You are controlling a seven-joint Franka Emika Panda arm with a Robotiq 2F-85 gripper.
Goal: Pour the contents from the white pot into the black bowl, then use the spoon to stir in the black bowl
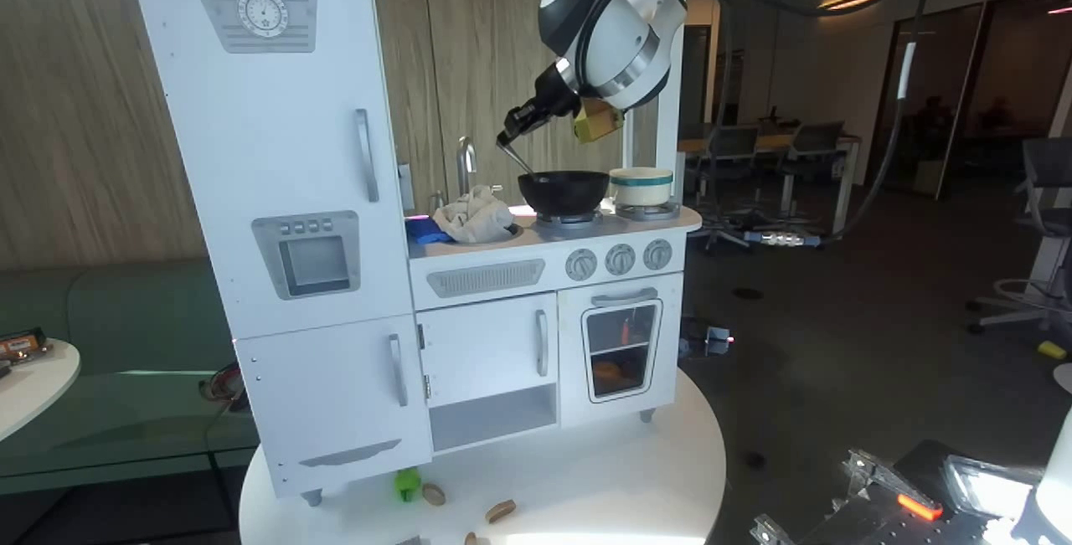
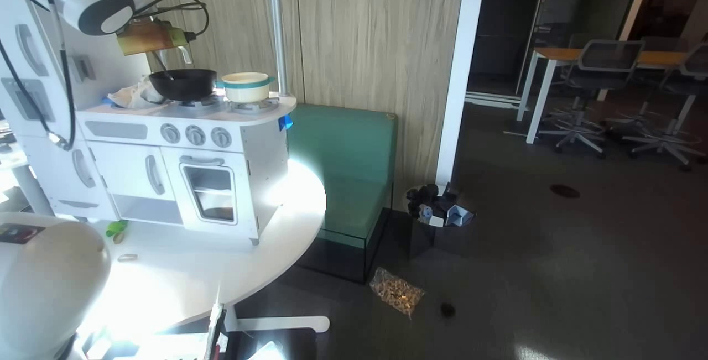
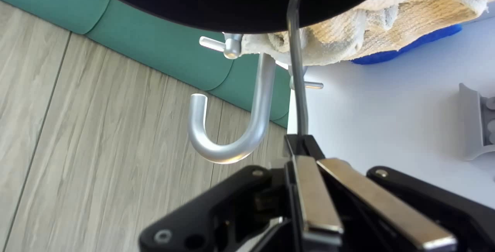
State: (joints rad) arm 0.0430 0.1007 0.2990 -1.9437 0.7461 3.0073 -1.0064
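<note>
My gripper [image 3: 303, 141] is shut on the thin metal handle of the spoon [image 3: 296, 70]. In an exterior view the gripper [image 1: 506, 138] points down and left above the bowl's side, and the spoon [image 1: 520, 161] slants into the bowl. The black bowl [image 1: 563, 195] rests on the left burner; in the wrist view, the bowl [image 3: 201, 6] fills the top, with a bit of orange inside. The spoon's far end is out of that view. The white pot [image 1: 641, 187], cream with a teal band, stands upright on the right burner; its inside is hidden.
A crumpled cloth [image 3: 340, 35] lies in the sink beside the bowl, near a blue item [image 1: 427, 230]. The curved faucet [image 3: 228, 149] rises behind the sink. The tall toy fridge [image 1: 285, 151] borders the counter, and a metal pole [image 2: 278, 34] stands behind the pot.
</note>
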